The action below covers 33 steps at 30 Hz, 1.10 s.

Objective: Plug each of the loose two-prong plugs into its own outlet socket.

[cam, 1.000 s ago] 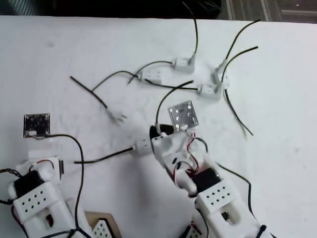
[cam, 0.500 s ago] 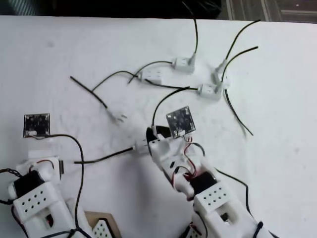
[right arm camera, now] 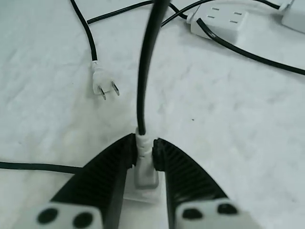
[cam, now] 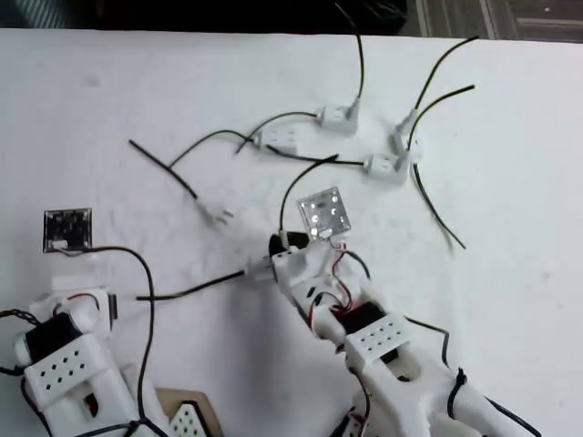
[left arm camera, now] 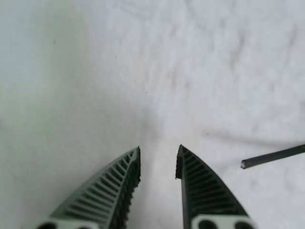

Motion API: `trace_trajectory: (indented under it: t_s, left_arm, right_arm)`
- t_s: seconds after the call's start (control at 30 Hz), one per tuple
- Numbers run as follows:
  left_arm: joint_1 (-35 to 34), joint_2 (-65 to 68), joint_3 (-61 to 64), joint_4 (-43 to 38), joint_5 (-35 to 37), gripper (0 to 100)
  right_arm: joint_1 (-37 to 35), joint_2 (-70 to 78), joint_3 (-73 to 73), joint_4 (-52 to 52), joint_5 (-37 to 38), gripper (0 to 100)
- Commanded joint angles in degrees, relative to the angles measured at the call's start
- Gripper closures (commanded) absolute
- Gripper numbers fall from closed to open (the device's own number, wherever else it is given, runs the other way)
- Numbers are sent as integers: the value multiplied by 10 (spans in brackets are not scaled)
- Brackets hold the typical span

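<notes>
Now, from above, the right gripper (cam: 279, 257) has crept a touch toward the outlet socket (cam: 259, 269) in the last second. Its wrist has swung that way and the black cord (cam: 301, 176) rising behind the jaws has bowed tighter. The socket, plainer a moment ago, sits half tucked under the jaw tips. I'd judge the plug is being pressed home (or very nearly), so this pair looks close to finished. The left arm (cam: 59, 360) has not stirred.

Through the left wrist camera, the left gripper (left arm camera: 158, 153) stands released, with just bare table (left arm camera: 143, 71) between its jaws. A cut cord end (left arm camera: 271, 157) lies off to one side of the tips.

Through the right wrist camera, the jaws are clenched on the plug (right arm camera: 144, 169), its cord running up from between them and the white socket body directly beneath. Whether the prongs are fully seated I cannot tell. Well ahead of the tips lies a loose plug (right arm camera: 102, 85), prongs bare, and farther beyond it a free outlet (right arm camera: 221, 19).

This camera makes the grip plain, where the overhead has the wrist masking it. The overhead instead lays out the spread of remaining work.
</notes>
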Motion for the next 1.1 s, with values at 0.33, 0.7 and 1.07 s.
trace_trajectory:
  t_s: [0.33,0.7,1.07]
  left_arm:
    - [7,-8,-3,-8,-7,857]
    - [7,-8,-3,-8,-7,857]
    - [7,-8,-4,-8,-7,857]
  right_arm:
    - [14,3,-27,-36,-4,982]
    - [30,113,-67,-53,-4,982]
    - [7,31,-10,-29,-3,982]
